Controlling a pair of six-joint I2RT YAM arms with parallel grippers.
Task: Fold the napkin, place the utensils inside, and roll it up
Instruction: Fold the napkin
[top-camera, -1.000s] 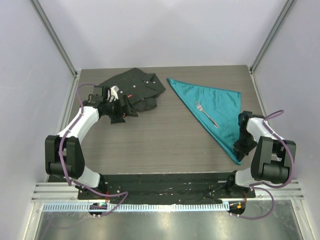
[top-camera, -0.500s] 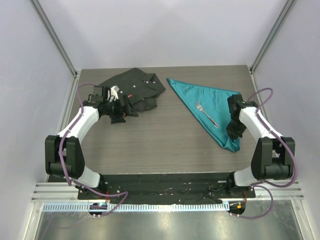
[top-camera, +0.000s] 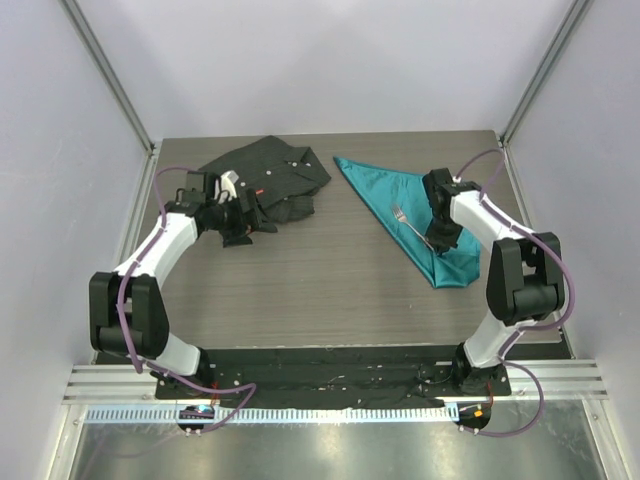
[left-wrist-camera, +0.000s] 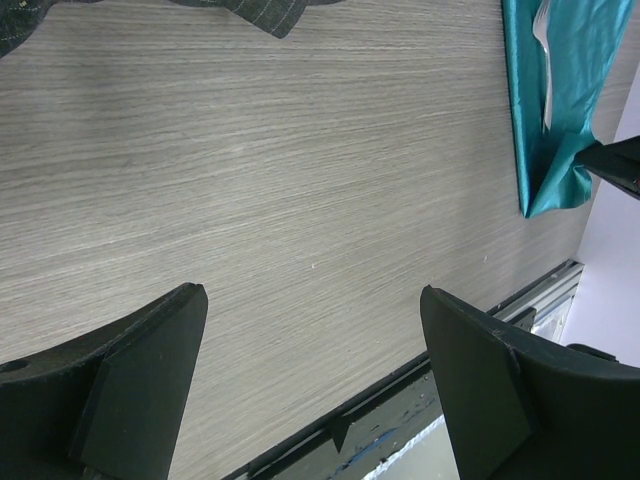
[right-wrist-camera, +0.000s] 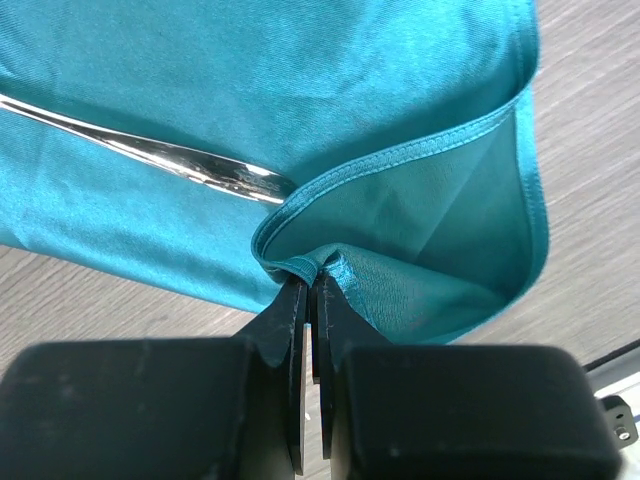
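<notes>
A: Right gripper (right-wrist-camera: 310, 292) status?
B: Jaws closed on a doubled-over edge of the napkin (right-wrist-camera: 300, 80). The cloth is folded back onto itself just beside the handle end of the fork (right-wrist-camera: 170, 157).
A: Fork location?
B: Laid on the napkin, on the right half of the table (top-camera: 330, 280).
A: Left gripper (left-wrist-camera: 310, 305)?
B: Jaws spread wide, nothing held. Positioned over bare wood near the black shirt (top-camera: 270, 180).
</notes>
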